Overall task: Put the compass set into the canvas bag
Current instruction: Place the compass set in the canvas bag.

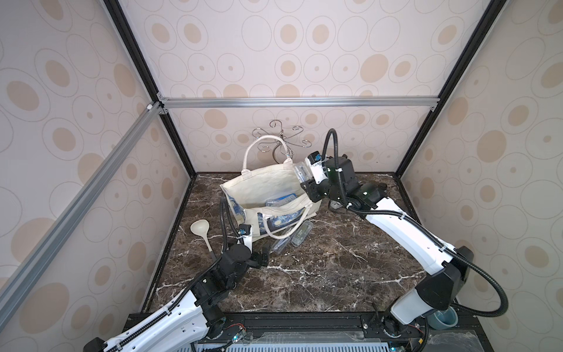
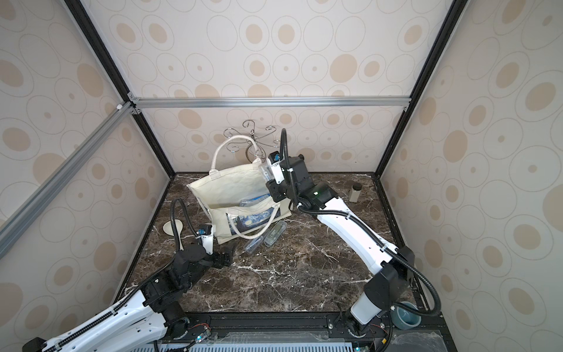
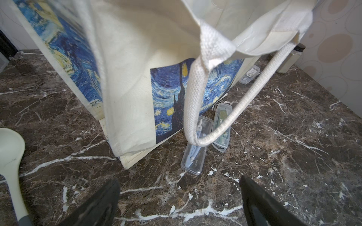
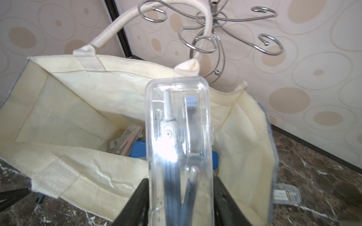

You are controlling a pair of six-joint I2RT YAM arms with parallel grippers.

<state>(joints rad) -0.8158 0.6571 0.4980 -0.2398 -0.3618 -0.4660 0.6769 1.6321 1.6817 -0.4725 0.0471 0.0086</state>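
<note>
The canvas bag (image 1: 262, 189) (image 2: 231, 189) stands open at the back middle of the table, starry print facing front (image 3: 184, 94). My right gripper (image 1: 304, 178) (image 4: 181, 182) is shut on a compass set (image 4: 179, 127) (image 2: 265, 172), a clear case with a grey compass, held over the bag's right rim. Two more clear compass cases (image 1: 281, 245) (image 1: 302, 234) lie in front of the bag under its drooping handle (image 3: 195, 117). My left gripper (image 1: 265, 251) (image 3: 180, 185) hovers open well above the table near them, empty. Cases lie inside the bag (image 4: 127, 143).
A cream ladle (image 1: 201, 228) (image 3: 9, 156) lies left of the bag. A wire hook stand (image 1: 281, 140) (image 4: 225, 29) rises behind it, by the far handle. Another clear case (image 4: 285, 194) lies at the bag's right. A black-capped bottle (image 2: 355, 192) stands back right; a grey bowl (image 2: 406, 318) sits front right.
</note>
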